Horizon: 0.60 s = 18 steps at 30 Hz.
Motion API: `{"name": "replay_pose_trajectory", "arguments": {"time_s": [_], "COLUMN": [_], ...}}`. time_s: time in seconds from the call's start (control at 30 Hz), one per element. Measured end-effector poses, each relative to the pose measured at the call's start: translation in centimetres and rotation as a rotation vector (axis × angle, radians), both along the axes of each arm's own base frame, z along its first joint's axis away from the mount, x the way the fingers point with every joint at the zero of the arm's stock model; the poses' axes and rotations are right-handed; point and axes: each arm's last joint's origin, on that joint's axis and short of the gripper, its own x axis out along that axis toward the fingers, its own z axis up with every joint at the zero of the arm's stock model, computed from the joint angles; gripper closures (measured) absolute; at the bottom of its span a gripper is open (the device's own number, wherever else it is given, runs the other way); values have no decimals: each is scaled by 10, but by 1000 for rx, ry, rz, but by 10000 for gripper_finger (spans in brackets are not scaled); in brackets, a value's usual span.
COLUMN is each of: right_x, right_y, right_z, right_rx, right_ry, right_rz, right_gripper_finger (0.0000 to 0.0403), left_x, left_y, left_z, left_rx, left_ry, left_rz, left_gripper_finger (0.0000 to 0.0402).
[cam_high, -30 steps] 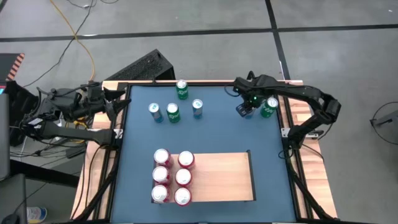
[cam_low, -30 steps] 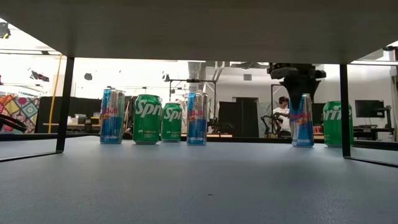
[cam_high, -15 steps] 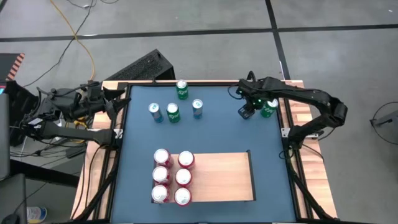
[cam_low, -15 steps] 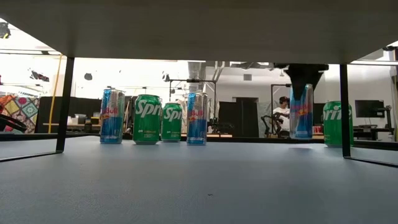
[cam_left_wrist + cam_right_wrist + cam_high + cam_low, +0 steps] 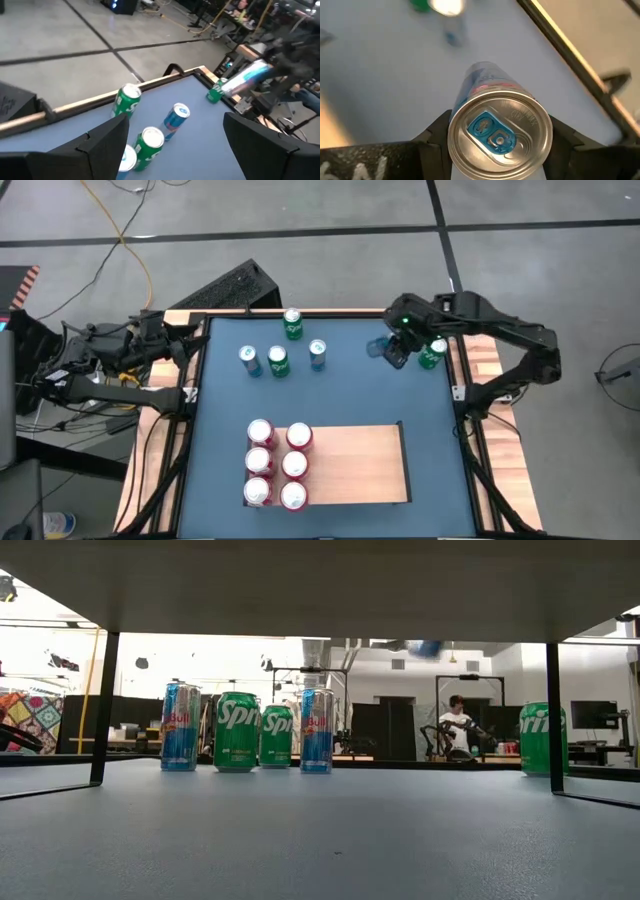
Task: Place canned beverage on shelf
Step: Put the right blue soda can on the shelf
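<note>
Your right gripper (image 5: 497,150) is clamped around a slim blue Red Bull can (image 5: 382,347), carried tilted above the table's far right so it clears the green Sprite can (image 5: 433,352). The shelf (image 5: 355,465) holds six red-topped cans (image 5: 277,464), with bare board beside them. Your left gripper (image 5: 170,150) waits spread at the left edge.

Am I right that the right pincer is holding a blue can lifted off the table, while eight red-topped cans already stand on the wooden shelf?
Not quite: the high view shows six red-topped cans on the wooden shelf, in two columns of three, not eight. The rest holds: the right pincer grips a blue can lifted off the table.
</note>
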Motion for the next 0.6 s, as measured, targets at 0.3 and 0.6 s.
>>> {"name": "replay_pose_trajectory", "arguments": {"time_s": [0.3,0.6], "right_x": [23,58], "right_y": [63,125], "right_z": [55,45], "right_rx": [-58,-74], "right_ry": [-49,2], "right_rz": [320,560], "right_gripper_finger": [201,201], "left_x": [-1,-2], "left_y": [0,1], "left_z": [-3,-2], "left_rx": [-85,-101], "left_ry": [-36,-63], "left_rz": [37,94], "left_gripper_finger": [93,93]}}
